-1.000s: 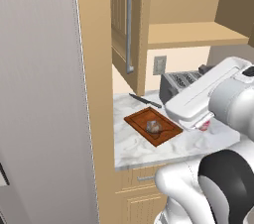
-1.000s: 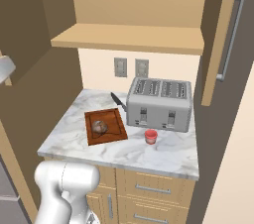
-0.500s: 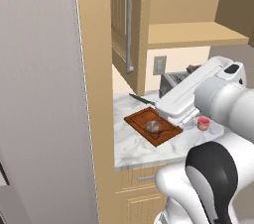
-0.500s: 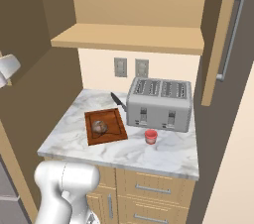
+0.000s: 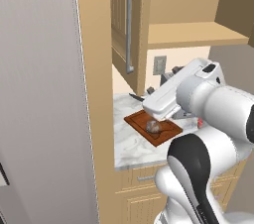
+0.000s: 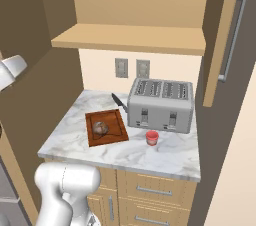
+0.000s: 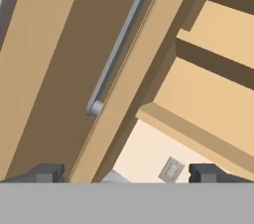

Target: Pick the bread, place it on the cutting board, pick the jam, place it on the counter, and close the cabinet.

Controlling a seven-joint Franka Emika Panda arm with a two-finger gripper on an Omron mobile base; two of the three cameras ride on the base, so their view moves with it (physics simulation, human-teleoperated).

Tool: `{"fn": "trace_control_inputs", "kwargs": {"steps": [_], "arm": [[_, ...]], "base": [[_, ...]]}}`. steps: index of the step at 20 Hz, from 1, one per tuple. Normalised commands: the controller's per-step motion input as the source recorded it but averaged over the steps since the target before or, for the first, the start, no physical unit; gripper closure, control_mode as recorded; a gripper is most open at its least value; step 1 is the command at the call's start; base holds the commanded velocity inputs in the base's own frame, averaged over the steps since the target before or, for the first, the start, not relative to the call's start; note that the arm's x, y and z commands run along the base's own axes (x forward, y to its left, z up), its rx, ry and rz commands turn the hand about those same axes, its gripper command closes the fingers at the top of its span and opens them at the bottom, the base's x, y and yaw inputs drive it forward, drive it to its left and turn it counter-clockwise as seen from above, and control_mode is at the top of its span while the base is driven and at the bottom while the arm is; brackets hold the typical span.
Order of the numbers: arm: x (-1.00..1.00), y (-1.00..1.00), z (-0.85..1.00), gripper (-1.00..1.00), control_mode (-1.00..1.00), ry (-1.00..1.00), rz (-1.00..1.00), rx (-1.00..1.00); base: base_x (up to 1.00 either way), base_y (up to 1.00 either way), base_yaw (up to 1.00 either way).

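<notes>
Bread (image 6: 100,128) is sitting on the board (image 6: 116,133) and jam (image 6: 152,138) on the counter (image 6: 175,156), so we are pointing our wide-open gripper (image 7: 126,172) at the cabinet door (image 5: 121,15) to shut it.

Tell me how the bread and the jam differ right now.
The bread is a brownish-grey rounded lump; the jam is a red jar with a pale patch. The bread sits on the cutting board; the jam stands on the counter, before the toaster. Both are small.
</notes>
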Motion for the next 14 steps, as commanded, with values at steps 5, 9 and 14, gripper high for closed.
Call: {"fn": "trace_control_inputs", "kwargs": {"steps": [5,9,14], "arm": [[0.23,0.13,-0.28,-1.0,-1.0,-0.04,0.0,0.01],[0.14,0.1,-0.18,-1.0,-1.0,-0.04,0.0,0.02],[0.17,0.05,-0.13,-1.0,-1.0,-0.07,0.0,0.03]], "base": [[0.0,0.0,0.0],[0.0,0.0,0.0],[0.0,0.0,0.0]]}}
